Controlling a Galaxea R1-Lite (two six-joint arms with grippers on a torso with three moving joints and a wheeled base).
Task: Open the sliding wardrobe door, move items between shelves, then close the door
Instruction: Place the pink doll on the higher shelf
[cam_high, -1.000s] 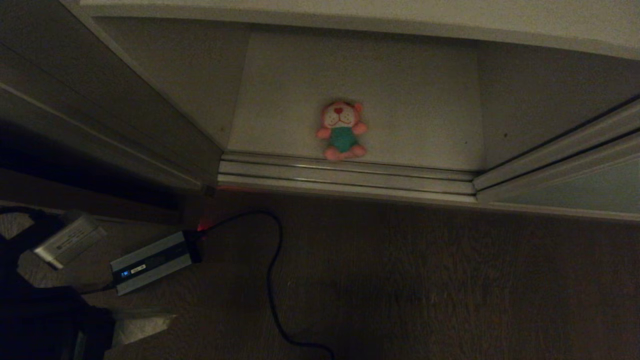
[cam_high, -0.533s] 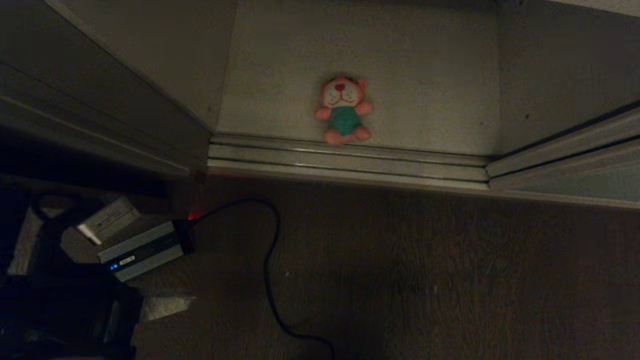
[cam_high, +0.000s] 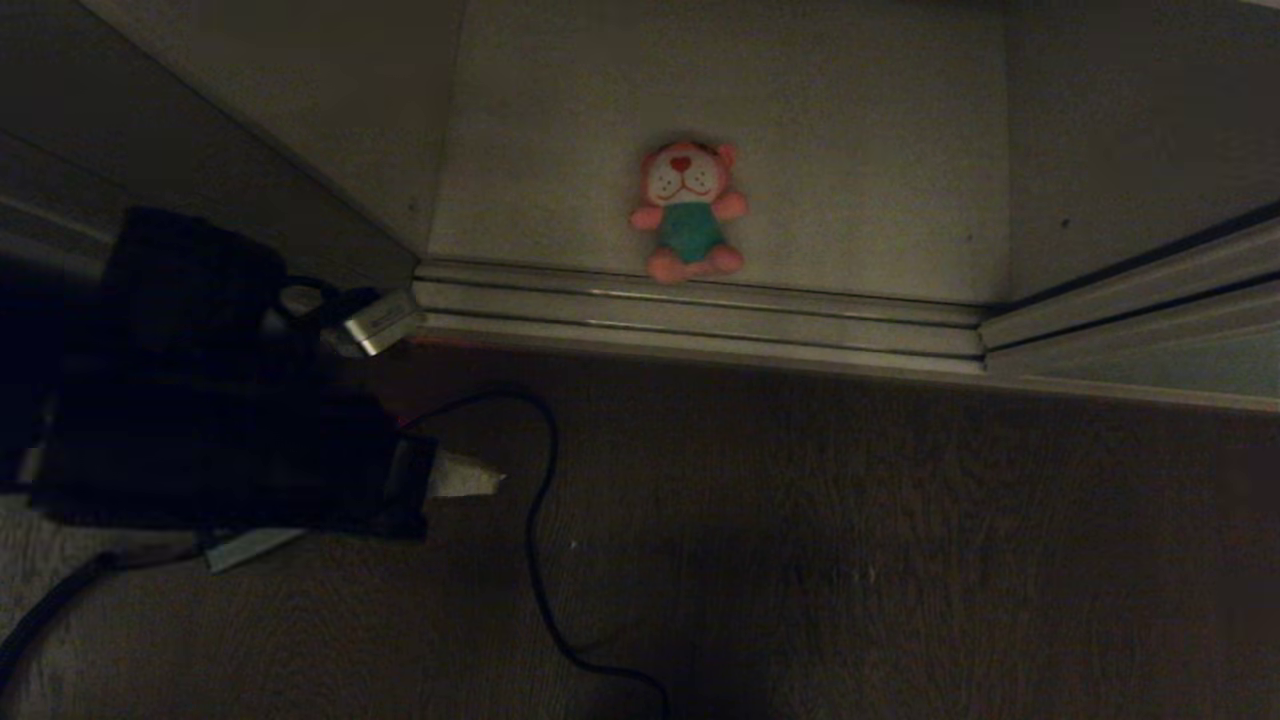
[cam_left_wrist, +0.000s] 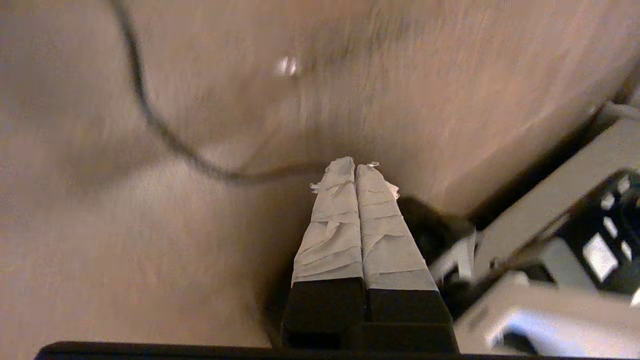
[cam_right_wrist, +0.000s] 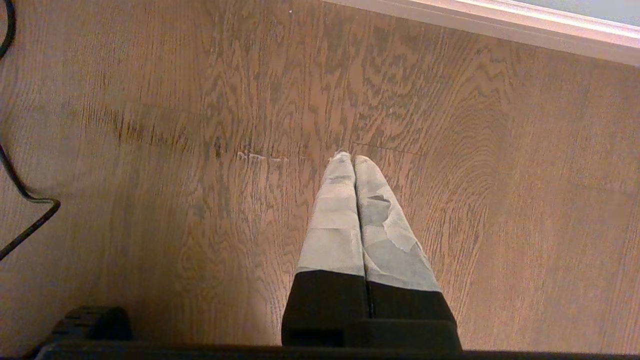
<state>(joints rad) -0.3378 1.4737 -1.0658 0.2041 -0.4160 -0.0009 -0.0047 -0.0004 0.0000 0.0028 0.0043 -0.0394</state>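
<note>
Fingers of the left gripper (cam_left_wrist: 356, 167) are pressed together on nothing, tape-wrapped tips pointing over the floor (cam_high: 850, 540) just above a black cable (cam_high: 540, 560). In the head view that arm sits at about 9 o'clock, short of the door track (cam_high: 700, 320). The right gripper (cam_right_wrist: 350, 159) is likewise closed and empty, parked over bare floor.

The pink toy (cam_high: 688, 212) lies face up on the bottom shelf (cam_high: 850, 150), just behind the track, at 12 o'clock. The door (cam_high: 1150, 370) stands slid aside at 3 o'clock.

Risks, as I judge them: closed fingers would only shove the toy deeper unless they part first; a low sweep could snag the cable or clip the raised track; a soft toy may slip from a shallow pinch.
</note>
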